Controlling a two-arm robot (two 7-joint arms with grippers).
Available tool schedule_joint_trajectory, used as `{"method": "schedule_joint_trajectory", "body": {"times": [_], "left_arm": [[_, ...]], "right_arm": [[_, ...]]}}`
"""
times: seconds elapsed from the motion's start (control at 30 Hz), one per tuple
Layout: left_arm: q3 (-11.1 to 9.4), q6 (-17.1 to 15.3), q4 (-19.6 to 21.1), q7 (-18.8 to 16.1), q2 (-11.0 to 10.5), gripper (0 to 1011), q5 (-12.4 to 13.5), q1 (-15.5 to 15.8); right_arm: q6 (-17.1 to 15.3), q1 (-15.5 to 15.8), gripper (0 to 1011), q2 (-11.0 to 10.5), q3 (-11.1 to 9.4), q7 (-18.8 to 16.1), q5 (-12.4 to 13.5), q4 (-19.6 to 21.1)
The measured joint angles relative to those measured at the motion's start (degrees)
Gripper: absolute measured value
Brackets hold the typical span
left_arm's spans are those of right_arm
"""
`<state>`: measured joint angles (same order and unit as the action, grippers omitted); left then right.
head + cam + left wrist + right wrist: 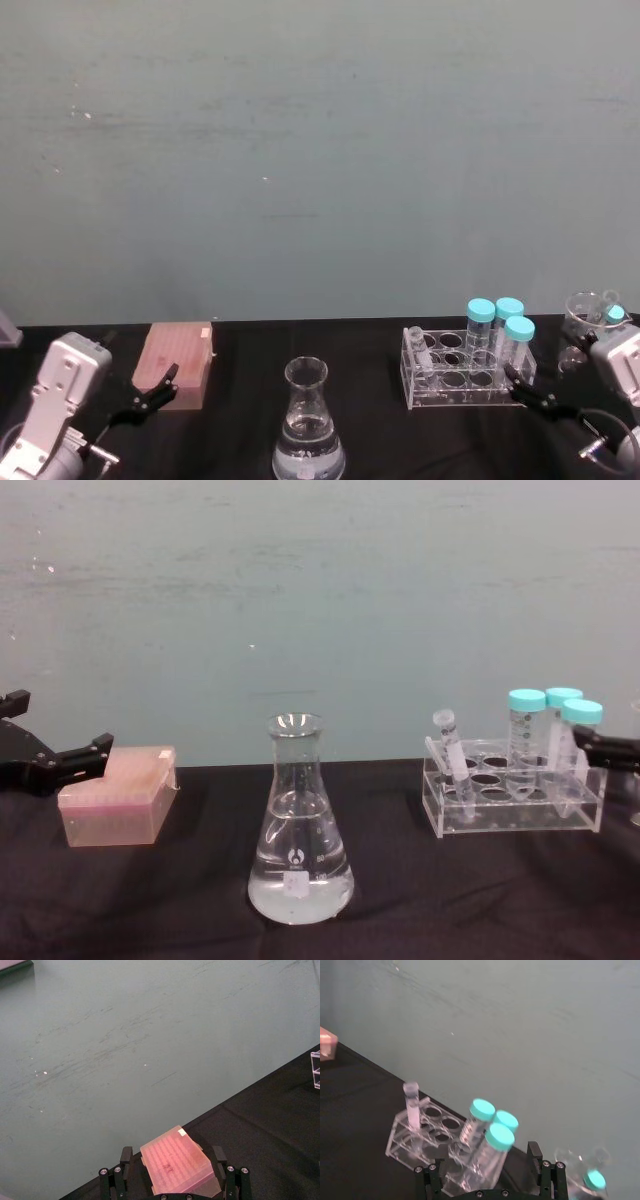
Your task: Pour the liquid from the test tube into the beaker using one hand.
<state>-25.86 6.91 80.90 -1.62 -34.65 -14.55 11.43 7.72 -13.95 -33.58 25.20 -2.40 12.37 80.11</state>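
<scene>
The test tube (449,748) leans uncapped in the left end of the clear rack (512,815), seen also as the test tube (412,1104) and test tube (416,346). The beaker (299,840) stands at table centre with clear liquid (300,890) in its base; in the head view the beaker (309,425) is near the front edge. My right gripper (528,388) is open just right of the rack (462,372), level with the capped tubes; right gripper (487,1157), right gripper (605,746). My left gripper (150,392) is open beside the pink box; left gripper (171,1154), left gripper (62,760).
A pink tip box (178,363) sits at the left, close to my left fingers. Three teal-capped tubes (500,325) stand in the rack's right end. A glass vessel (588,318) with a teal-capped item stands at far right. A green wall backs the black table (180,900).
</scene>
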Motion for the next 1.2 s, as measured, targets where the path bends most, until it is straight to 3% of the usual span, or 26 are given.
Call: {"method": "schedule_joint_trajectory", "body": {"times": [0.23,0.37,0.6,0.77,1.2], "left_arm": [[0.0,0.0,0.0,0.0,0.0,1000,0.0,0.0],[0.0,0.0,0.0,0.0,0.0,1000,0.0,0.0],[0.0,0.0,0.0,0.0,0.0,1000,0.0,0.0],[0.0,0.0,0.0,0.0,0.0,1000,0.0,0.0],[0.0,0.0,0.0,0.0,0.0,1000,0.0,0.0]], "right_arm": [[0.5,-3.9,1000,1.9,0.2,-5.5,1.0,-3.3],[0.4,-7.5,1000,3.9,0.2,-10.5,3.0,-7.6],[0.4,-12.0,1000,6.1,0.2,-16.0,4.2,-13.4],[0.9,-14.0,1002,7.4,0.4,-18.3,3.8,-16.0],[2.2,-15.7,1002,9.0,0.9,-21.6,1.3,-17.7]]}}
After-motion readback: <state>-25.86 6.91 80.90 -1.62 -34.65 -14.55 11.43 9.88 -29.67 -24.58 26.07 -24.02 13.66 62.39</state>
